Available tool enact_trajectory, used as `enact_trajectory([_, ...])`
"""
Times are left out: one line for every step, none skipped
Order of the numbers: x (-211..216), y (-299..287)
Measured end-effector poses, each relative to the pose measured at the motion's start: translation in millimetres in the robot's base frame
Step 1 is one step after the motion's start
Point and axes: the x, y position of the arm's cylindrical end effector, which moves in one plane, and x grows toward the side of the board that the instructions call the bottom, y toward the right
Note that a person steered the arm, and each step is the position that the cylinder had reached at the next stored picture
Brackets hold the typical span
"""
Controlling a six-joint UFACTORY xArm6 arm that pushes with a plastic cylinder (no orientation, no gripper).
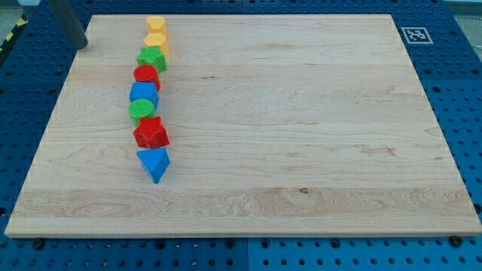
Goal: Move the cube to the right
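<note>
Several blocks stand in a near-vertical line at the left of the wooden board. From the top: a yellow block, a second yellow block, a green star-like block, a red round block, the blue cube, a green round block, a red star-like block and a blue triangle. Neighbours touch or nearly touch. My tip is at the board's top left corner, to the left of and above the cube, apart from all blocks.
A black-and-white marker tag sits just off the board's top right corner. A blue perforated table surrounds the board on all sides.
</note>
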Motion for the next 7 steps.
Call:
enact_trajectory([31.0,16.7])
enact_trajectory([38.4,45.9])
enact_trajectory([47.2,77.1])
enact_trajectory([88.5,90.9])
enact_trajectory([126.6,99.2])
enact_trajectory([127.2,99.2])
enact_trajectory([130.8,116.4])
